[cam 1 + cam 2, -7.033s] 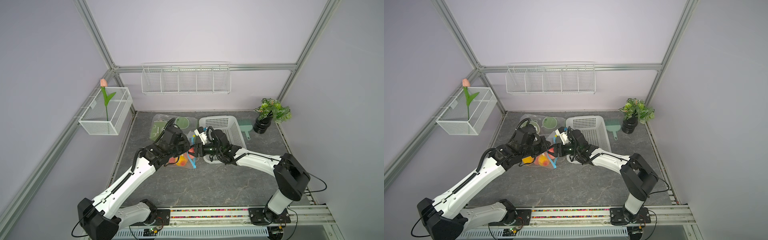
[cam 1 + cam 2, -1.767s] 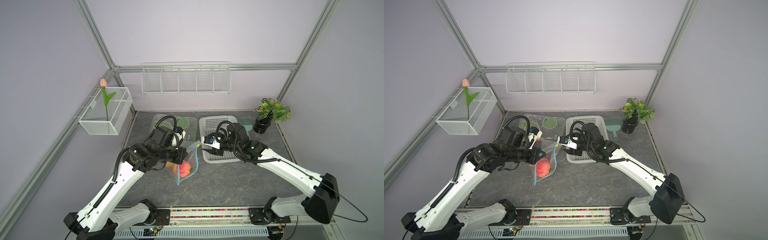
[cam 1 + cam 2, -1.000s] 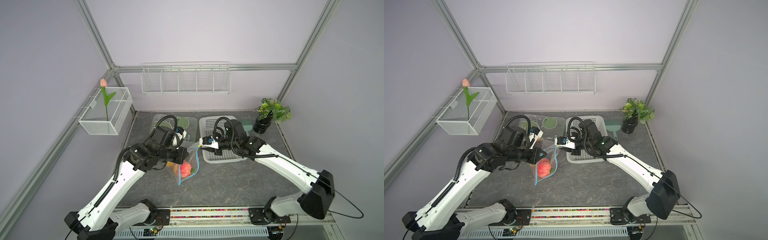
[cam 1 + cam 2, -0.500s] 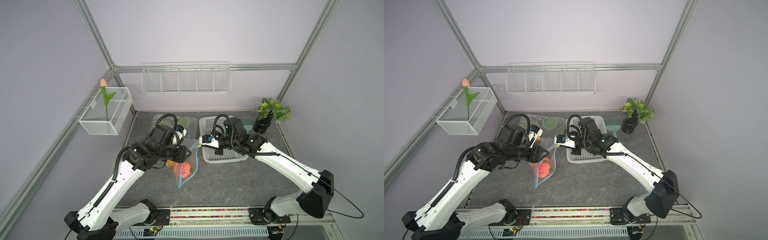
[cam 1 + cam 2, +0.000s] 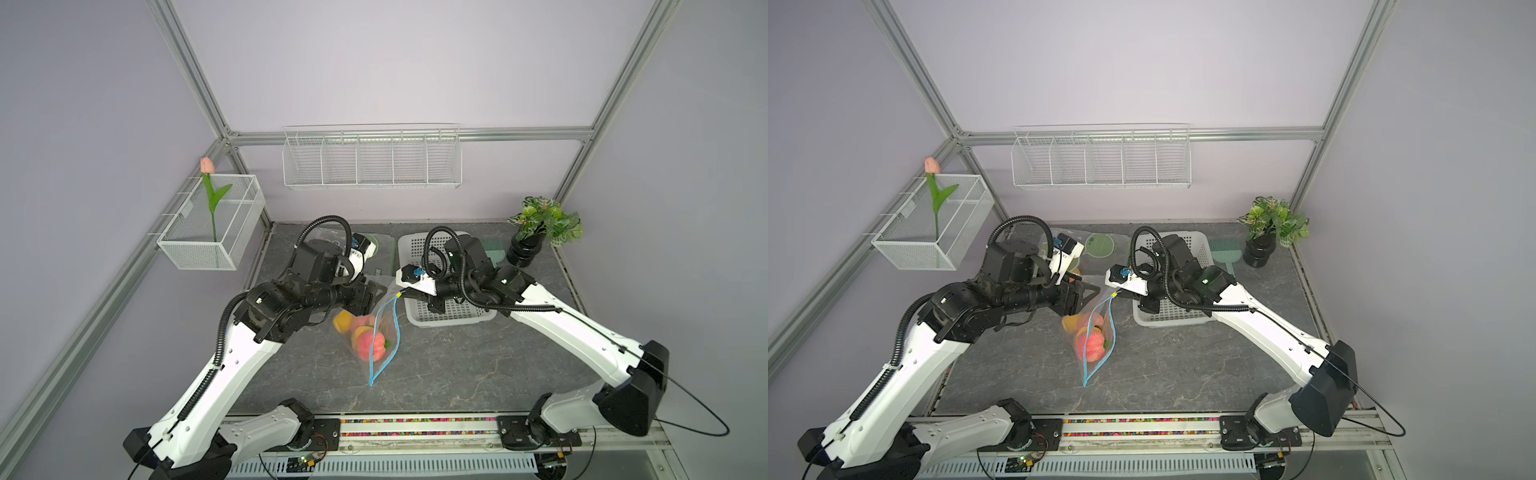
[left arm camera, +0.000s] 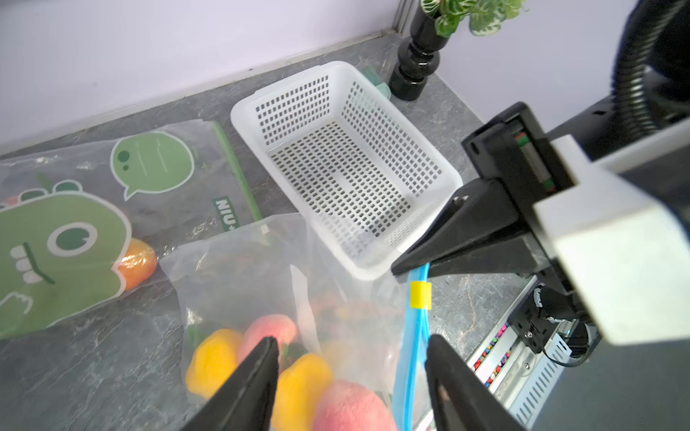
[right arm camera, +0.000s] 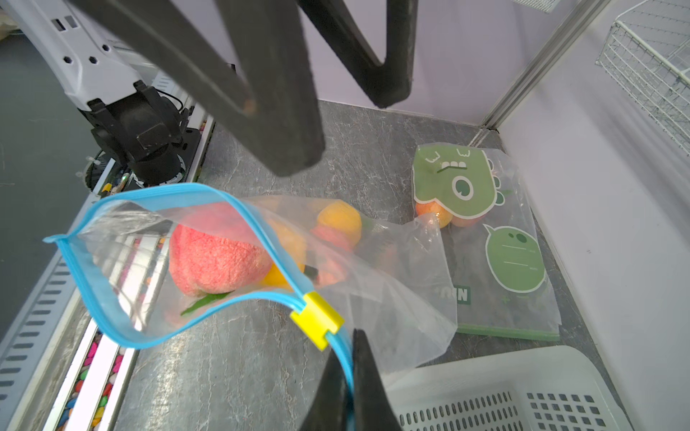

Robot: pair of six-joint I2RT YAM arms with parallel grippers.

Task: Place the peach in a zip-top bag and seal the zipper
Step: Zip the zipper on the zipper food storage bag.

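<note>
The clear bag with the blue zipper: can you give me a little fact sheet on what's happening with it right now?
bag: clear zip-top bag, one end raised off the table
contents: peach, with yellow fruit beside it
zipper: blue, mouth open; yellow slider at the held end
right gripper: shut on the zipper next to the slider
left gripper: open, jaws apart above the bag
nearby: white basket, green dinosaur bag
</note>
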